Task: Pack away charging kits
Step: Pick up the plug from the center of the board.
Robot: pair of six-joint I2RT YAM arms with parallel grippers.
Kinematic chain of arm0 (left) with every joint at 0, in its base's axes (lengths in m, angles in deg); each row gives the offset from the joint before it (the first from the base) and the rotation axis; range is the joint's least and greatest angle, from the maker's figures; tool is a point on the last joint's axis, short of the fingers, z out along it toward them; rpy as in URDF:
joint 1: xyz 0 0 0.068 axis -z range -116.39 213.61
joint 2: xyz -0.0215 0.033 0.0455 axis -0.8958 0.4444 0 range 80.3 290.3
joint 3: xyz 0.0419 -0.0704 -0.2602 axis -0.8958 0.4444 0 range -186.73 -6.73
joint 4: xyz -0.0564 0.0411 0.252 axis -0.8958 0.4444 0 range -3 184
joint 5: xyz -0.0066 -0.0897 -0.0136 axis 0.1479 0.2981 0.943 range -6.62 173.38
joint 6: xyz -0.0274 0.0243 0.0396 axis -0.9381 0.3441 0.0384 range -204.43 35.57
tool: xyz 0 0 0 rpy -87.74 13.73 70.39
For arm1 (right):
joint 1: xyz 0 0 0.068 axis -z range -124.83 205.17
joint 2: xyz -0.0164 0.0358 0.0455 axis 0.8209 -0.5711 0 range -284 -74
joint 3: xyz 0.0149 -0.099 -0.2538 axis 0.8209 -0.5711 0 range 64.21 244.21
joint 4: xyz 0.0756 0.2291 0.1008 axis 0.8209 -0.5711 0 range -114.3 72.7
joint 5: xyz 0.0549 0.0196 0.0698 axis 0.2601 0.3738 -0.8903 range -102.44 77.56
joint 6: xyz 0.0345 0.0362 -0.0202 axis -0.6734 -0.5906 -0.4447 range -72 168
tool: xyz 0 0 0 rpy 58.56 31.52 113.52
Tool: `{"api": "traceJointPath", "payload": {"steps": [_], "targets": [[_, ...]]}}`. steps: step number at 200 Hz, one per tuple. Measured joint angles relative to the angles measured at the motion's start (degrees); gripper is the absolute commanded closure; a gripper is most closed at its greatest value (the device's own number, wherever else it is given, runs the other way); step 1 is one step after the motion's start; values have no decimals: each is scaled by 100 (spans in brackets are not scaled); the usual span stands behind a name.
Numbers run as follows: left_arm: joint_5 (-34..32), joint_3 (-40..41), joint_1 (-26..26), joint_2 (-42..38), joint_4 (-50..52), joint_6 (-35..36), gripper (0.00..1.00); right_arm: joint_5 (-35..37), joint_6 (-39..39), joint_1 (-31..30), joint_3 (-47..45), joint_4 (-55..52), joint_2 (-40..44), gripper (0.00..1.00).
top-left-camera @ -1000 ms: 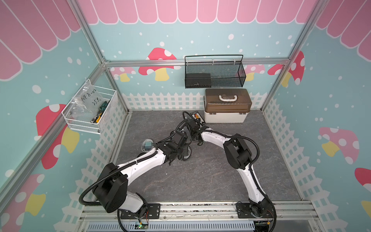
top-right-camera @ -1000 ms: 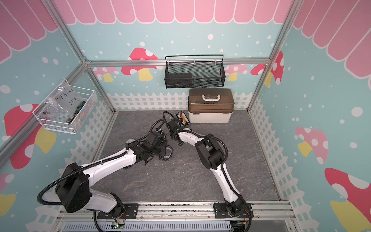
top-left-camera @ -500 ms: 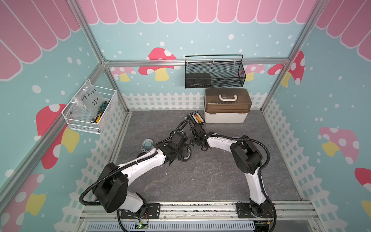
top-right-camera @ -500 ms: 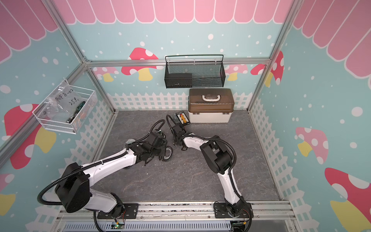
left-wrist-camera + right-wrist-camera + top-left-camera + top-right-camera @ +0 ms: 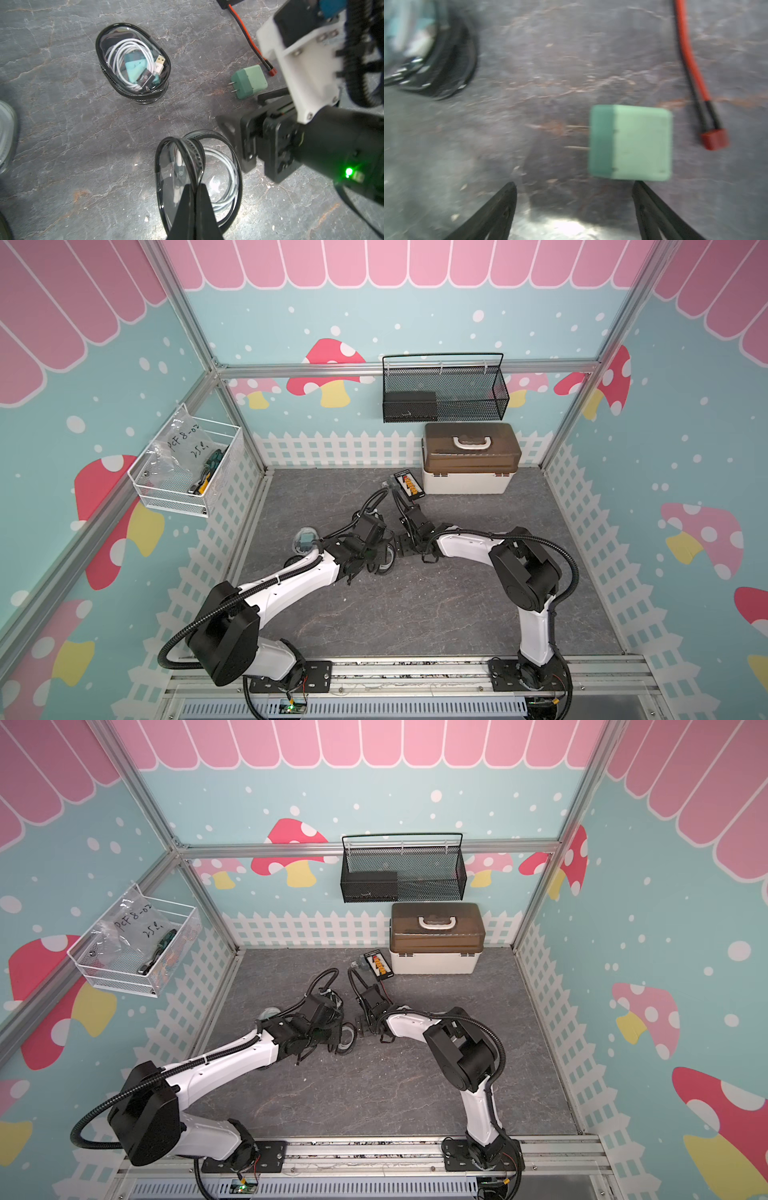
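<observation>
The charging kits lie about the middle of the tabletop in different states. A filled pouch (image 5: 133,62), clear with a black zip edge, already holds a white coil and a teal adapter, and is set aside from the work, apparently to keep it out of the way. An open pouch (image 5: 216,187) holds only a white cable (image 5: 231,172). Its black-rimmed flap is pinched between the closed jaws of the left gripper (image 5: 196,187), evidently so that the mouth is kept wide for the missing piece.

That piece, a loose teal-green plug adapter (image 5: 630,143), lies on its side between the open pouch and the red-black wire (image 5: 689,62), on the side toward the back edge, with its prongs turned toward the filled pouch. The right gripper (image 5: 574,184) is held low just short of it, with the jaws spread wide and nothing between them, a spread judged ample for the cube.

In the right wrist view the adapter is offset toward one finger, so a sideways correction is probably needed before closing. The wire's red connector lies near and could be caught by an overshoot.
</observation>
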Motion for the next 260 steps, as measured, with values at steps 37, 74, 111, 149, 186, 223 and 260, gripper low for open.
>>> {"api": "traceJointPath", "payload": {"steps": [37, 74, 111, 149, 186, 223, 260], "targets": [[-26, 94, -13, -66, 11, -26, 100, -144, 160, -175, -140, 232, 109, 15], [-37, 122, -22, -83, 11, -39, 100, 190, 256, 52, -138, 184, 404, 6], [-42, 127, -22, -96, 11, -46, 100, 306, 260, 544, 57, 170, 315, 4], [-63, 160, -22, -201, 20, -46, 100, -116, 258, 535, 354, 317, -188, 3], [-68, 199, -24, -302, 20, -46, 100, -538, 203, 452, 295, 481, -236, 3], [-107, 280, -28, -428, 22, -63, 100, -767, 13, 308, -11, 616, -81, 3], [-177, 435, -42, -577, 26, -68, 100, -979, -212, -50, -153, 675, 111, 5]]}}
